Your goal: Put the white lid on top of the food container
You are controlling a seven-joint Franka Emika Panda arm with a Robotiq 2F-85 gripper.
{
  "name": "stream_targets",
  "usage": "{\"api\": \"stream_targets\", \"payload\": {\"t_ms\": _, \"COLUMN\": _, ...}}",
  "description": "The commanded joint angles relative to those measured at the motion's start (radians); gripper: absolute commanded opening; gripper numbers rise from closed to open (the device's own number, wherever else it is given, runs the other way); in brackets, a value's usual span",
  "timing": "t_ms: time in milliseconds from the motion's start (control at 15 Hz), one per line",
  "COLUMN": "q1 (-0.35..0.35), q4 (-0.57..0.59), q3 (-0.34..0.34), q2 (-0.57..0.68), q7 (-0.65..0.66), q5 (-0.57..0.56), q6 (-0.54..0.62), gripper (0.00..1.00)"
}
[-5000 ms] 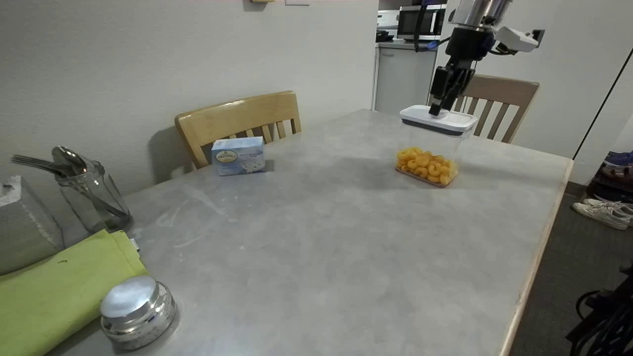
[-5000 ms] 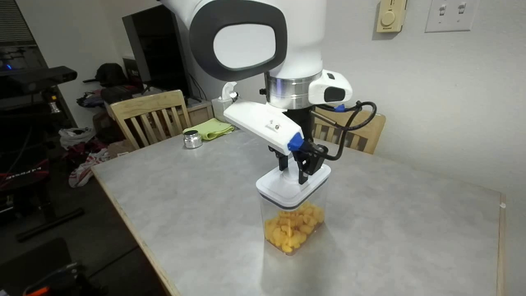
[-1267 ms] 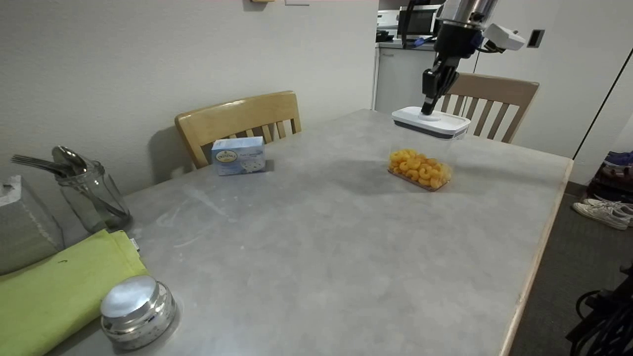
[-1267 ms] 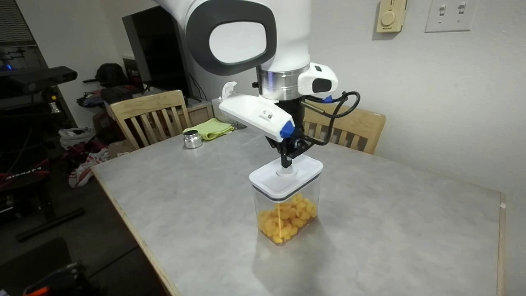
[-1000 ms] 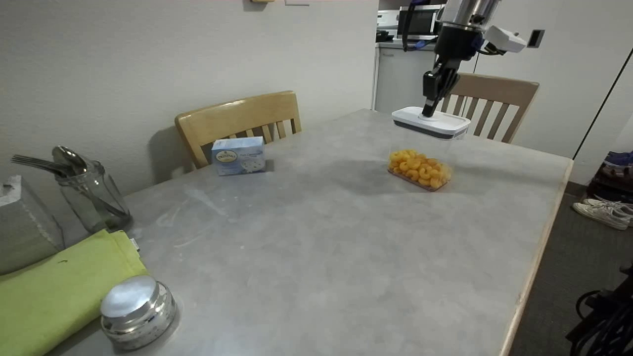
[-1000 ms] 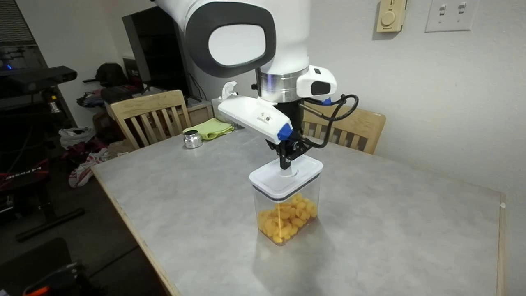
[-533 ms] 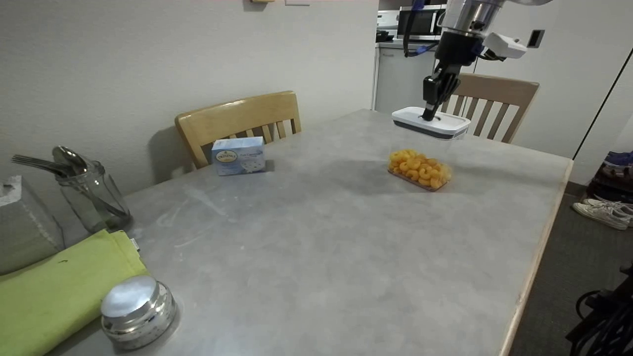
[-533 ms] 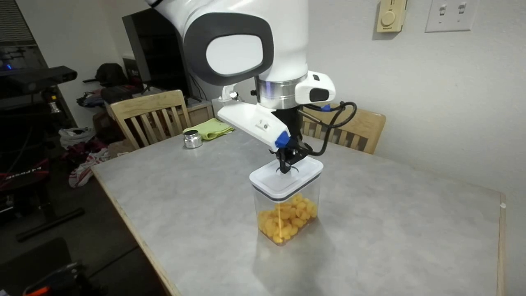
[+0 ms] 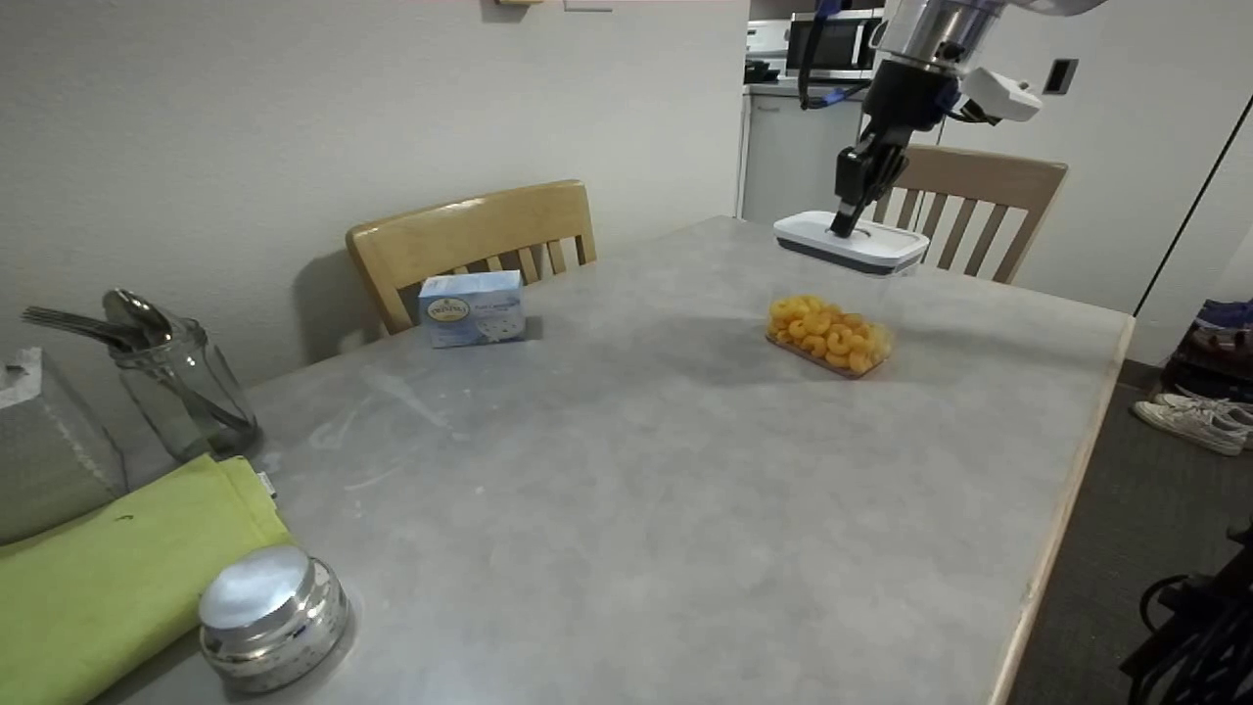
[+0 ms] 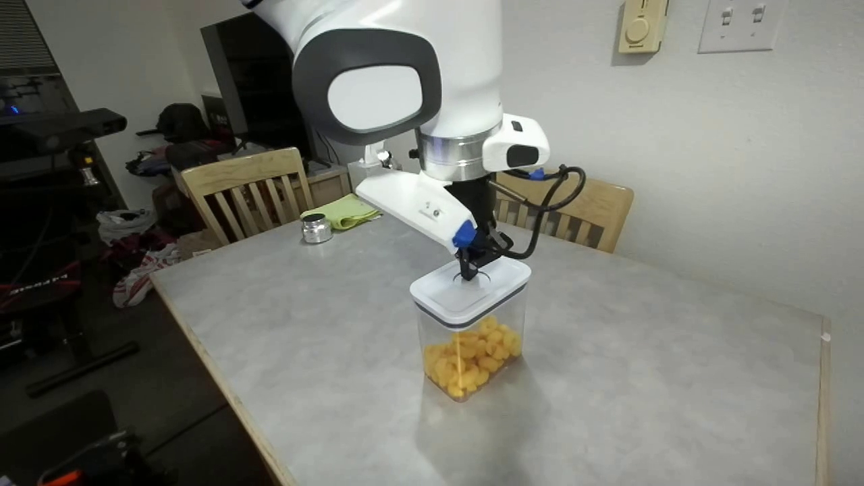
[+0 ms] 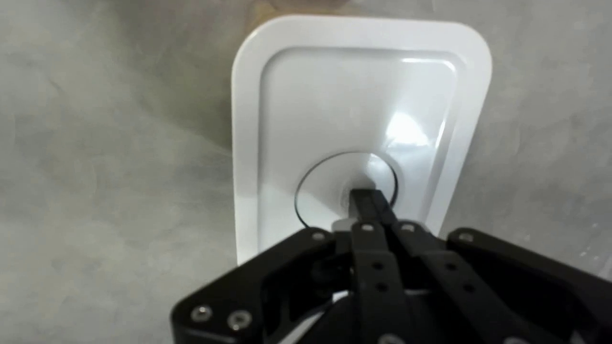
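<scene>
The white lid (image 11: 330,105) lies flat on top of the clear food container (image 10: 472,364), its dark seal running along the container's rim in both exterior views. Yellow-orange pieces fill the container's lower part. A round button (image 11: 325,191) in the middle of the lid sits level with its surface. My gripper (image 11: 372,193) is shut with nothing between its fingers, pointing down at that button. In an exterior view the gripper (image 10: 468,275) covers part of the button; whether the tips touch it, I cannot tell.
On the grey table (image 9: 626,509) stand a blue-and-white box (image 9: 473,309), a glass jar with cutlery (image 9: 186,392), a yellow-green cloth (image 9: 127,578) and a silver round jar (image 9: 274,617). Wooden chairs (image 10: 250,182) stand at the table's edges.
Five seconds ago the open jaws straddled the raised button. Since then my gripper has shut, come down on the button until it sank level, and risen very slightly. The container has shifted a little.
</scene>
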Motion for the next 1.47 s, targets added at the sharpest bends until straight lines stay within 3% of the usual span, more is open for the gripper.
{"api": "stream_targets", "payload": {"t_ms": 0, "q1": 0.012, "q4": -0.029, "q3": 0.011, "q2": -0.058, "q7": -0.010, "q5": -0.033, "q6": -0.005, "gripper": 0.00}}
{"api": "stream_targets", "payload": {"t_ms": 533, "q1": 0.050, "q4": -0.022, "q3": -0.002, "q2": -0.132, "q7": -0.008, "q5": -0.094, "q6": -0.001, "gripper": 0.00}}
{"api": "stream_targets", "payload": {"t_ms": 600, "q1": 0.051, "q4": -0.022, "q3": -0.003, "q2": -0.133, "q7": -0.008, "q5": -0.092, "q6": -0.001, "gripper": 0.06}}
{"api": "stream_targets", "payload": {"t_ms": 667, "q1": 0.052, "q4": -0.022, "q3": -0.004, "q2": -0.133, "q7": -0.005, "q5": -0.092, "q6": -0.002, "gripper": 0.23}}
{"api": "stream_targets", "payload": {"t_ms": 733, "q1": 0.053, "q4": -0.021, "q3": -0.005, "q2": -0.132, "q7": 0.000, "q5": -0.093, "q6": -0.004, "gripper": 0.33}}
{"api": "stream_targets", "payload": {"t_ms": 1267, "q1": 0.053, "q4": -0.020, "q3": -0.006, "q2": -0.130, "q7": 0.008, "q5": -0.088, "q6": -0.006, "gripper": 0.89}}
{"api": "stream_targets", "payload": {"t_ms": 1400, "q1": 0.053, "q4": -0.020, "q3": -0.007, "q2": -0.129, "q7": 0.017, "q5": -0.088, "q6": -0.007, "gripper": 0.99}}
